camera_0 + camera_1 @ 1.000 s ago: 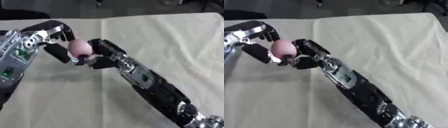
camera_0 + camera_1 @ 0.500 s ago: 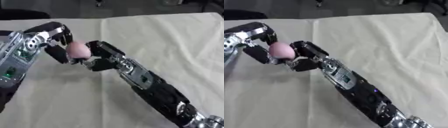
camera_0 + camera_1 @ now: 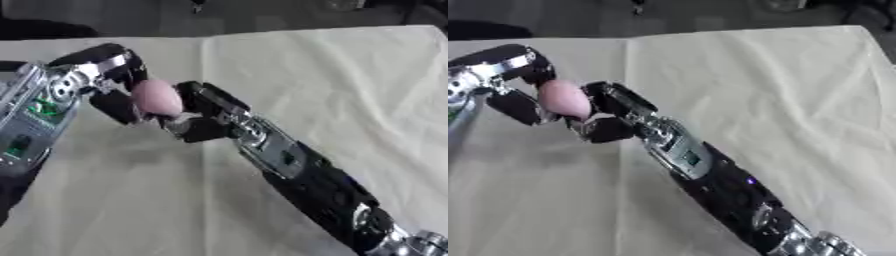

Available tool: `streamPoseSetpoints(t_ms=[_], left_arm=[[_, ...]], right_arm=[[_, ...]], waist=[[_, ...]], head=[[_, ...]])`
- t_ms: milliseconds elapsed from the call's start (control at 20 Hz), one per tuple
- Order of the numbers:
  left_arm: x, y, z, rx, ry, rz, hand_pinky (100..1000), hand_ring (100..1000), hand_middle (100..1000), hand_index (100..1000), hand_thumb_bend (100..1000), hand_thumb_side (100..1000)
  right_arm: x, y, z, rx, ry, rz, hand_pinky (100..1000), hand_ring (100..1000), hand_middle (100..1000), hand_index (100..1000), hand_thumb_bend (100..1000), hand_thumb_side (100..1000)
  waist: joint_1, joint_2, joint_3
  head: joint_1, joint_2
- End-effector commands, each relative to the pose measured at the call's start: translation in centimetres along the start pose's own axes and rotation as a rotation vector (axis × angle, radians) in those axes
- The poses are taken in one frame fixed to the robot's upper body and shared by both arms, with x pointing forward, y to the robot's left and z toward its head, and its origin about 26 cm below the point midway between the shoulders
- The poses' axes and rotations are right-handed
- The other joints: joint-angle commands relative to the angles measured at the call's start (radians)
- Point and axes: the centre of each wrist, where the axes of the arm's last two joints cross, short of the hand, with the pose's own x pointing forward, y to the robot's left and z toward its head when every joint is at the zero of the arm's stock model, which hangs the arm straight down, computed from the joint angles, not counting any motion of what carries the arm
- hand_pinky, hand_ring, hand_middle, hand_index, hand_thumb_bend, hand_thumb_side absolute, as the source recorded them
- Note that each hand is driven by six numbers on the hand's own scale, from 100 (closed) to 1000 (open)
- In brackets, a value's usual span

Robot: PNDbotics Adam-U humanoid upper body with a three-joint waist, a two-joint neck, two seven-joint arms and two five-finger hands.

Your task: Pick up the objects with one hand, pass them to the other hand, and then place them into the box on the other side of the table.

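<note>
A pink egg-shaped object sits in mid-air over the left part of the bench, which is covered by a pale, creased cloth. Both of the robot's hands meet at it. The left hand comes in from the left edge, its silver and black fingers curled over the top and down the left side of the pink object, with a dark thumb below it. The right hand reaches up from the lower right along a long black forearm, and its dark fingers are curled against the right and lower sides of the same object. The object is therefore pinched between the two hands, touching both, and clear of the cloth beneath it. A faint shadow lies on the cloth just below and near the hands. The green circuit board of the left forearm shows at the left edge. Beyond the far edge of the bench the floor is dark.
</note>
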Motion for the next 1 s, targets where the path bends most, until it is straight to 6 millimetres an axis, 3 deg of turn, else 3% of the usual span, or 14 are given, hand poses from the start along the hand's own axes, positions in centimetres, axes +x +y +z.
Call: streamPoseSetpoints(t_ms=[50, 150, 350, 550, 750, 1000], left_arm=[[0.52, 1.14, 0.61, 0.041, -0.022, 0.002, 771, 579, 470, 434, 327, 100], [0.53, 1.13, 0.62, 0.043, -0.021, 0.008, 760, 539, 435, 407, 401, 100], [0.63, 1.15, 0.73, 0.043, -0.017, 0.015, 745, 500, 375, 361, 452, 100], [0.65, 1.34, 0.96, 0.059, 0.004, 0.01, 724, 473, 327, 325, 513, 100], [0.43, 1.37, 1.02, 0.074, 0.04, 0.01, 712, 465, 309, 301, 537, 100], [0.33, 1.4, 1.1, 0.084, 0.05, 0.015, 709, 460, 302, 293, 537, 100]], right_arm=[[0.81, 0.04, -0.28, 0.022, -0.022, 0.025, 684, 531, 526, 542, 100, 100], [0.72, 0.0, -0.26, 0.024, -0.009, 0.037, 686, 545, 552, 577, 100, 100], [0.79, -0.07, -0.26, 0.017, 0.006, 0.068, 693, 565, 591, 628, 100, 100], [0.9, -0.22, -0.23, 0.022, 0.022, 0.126, 730, 651, 707, 773, 343, 195], [0.86, -0.35, -0.16, 0.039, 0.023, 0.187, 755, 707, 769, 851, 365, 235], [0.77, -0.44, -0.11, 0.048, 0.013, 0.227, 764, 737, 800, 883, 364, 250]], waist=[[0.0, -0.013, 0.002], [0.0, -0.013, 0.001], [0.0, -0.014, 0.001], [0.0, -0.015, 0.002], [-0.001, -0.016, 0.003], [-0.001, -0.014, 0.003]], head=[[-0.003, -0.007], [-0.004, -0.006], [-0.005, -0.007], [-0.004, -0.007], [-0.004, -0.007], [-0.004, -0.006]])
